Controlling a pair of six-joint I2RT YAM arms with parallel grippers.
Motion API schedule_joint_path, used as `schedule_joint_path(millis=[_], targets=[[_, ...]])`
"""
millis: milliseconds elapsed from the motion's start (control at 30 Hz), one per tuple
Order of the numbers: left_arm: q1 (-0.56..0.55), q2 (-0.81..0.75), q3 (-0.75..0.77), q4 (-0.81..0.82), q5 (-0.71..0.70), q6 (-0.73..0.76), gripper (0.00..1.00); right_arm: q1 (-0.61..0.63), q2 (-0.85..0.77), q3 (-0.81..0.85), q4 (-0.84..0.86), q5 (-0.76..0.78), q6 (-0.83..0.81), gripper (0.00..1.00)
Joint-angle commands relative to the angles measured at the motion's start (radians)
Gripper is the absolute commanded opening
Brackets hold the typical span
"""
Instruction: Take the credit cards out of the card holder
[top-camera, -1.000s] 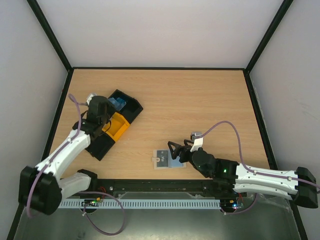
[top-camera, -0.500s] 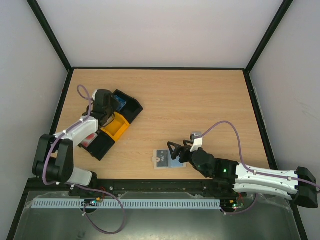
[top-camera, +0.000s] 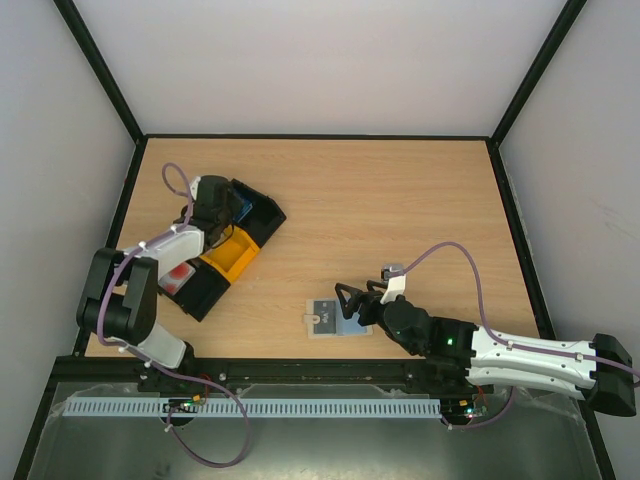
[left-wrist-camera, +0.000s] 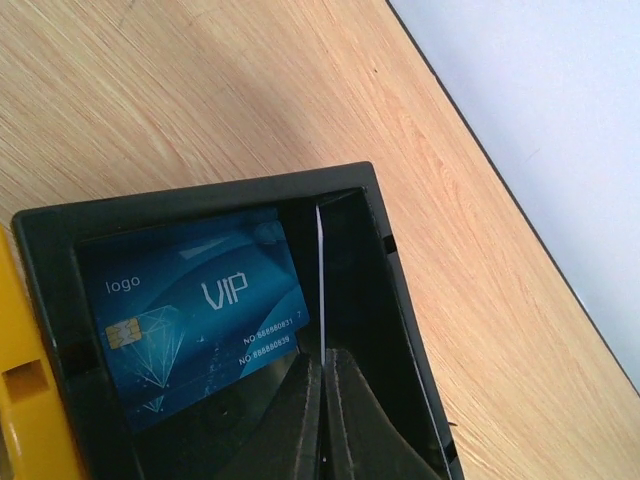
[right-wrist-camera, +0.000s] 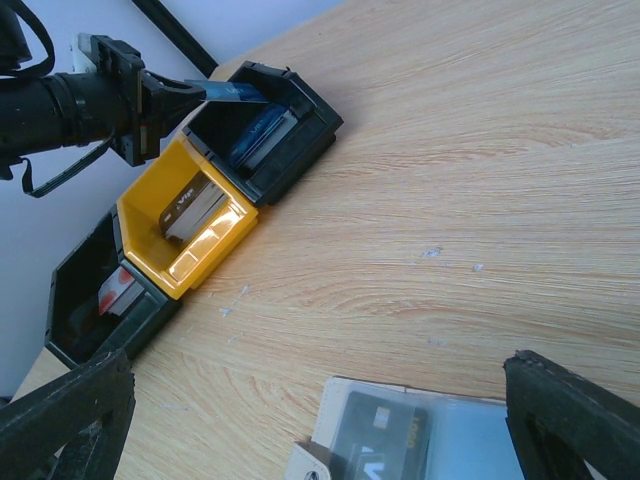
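Note:
The card holder (top-camera: 335, 318), pale blue-grey with a beige tab, lies flat near the table's front edge; a dark credit card (right-wrist-camera: 385, 440) shows through its clear pocket. My right gripper (top-camera: 352, 300) hovers just over it, open, its fingers (right-wrist-camera: 60, 420) wide on either side and touching nothing. My left gripper (left-wrist-camera: 322, 352) is shut on a thin blue card (right-wrist-camera: 228, 92), seen edge-on (left-wrist-camera: 320, 270), above the far black compartment. A blue VIP card (left-wrist-camera: 190, 310) lies in that compartment.
The black-and-yellow compartment tray (top-camera: 215, 285) sits at the left of the table. Its yellow bin (right-wrist-camera: 185, 235) holds a grey card (right-wrist-camera: 190, 212), and its near black bin holds a red card (top-camera: 178, 272). Black frame rails (top-camera: 130, 200) border the table.
My left arm has folded back, its elbow drawn away from the left edge, and the gripper with its card shifted slightly farther over the tray's far compartment. The right arm has not moved.

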Motion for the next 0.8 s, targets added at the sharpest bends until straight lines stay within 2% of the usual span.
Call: schedule_joint_path(millis=[0,400,633,767], targets=[[0.007,0.025,0.035,0.023,-0.073,0.025,0.03,0.006,-0.009,0.028,-0.039,0.036,0.018,0.98],[0.004,0.096,0.073,-0.025,-0.107,0.04,0.03,0.006,-0.066,0.012,-0.069,0.049,0.03,0.98],[0.004,0.089,0.096,-0.073,-0.119,0.05,0.23,0.006,-0.087,0.014,-0.079,0.058,0.014,0.98],[0.001,0.086,0.116,-0.102,-0.104,0.053,0.29,0.006,-0.089,0.022,-0.089,0.043,0.018,0.98]])
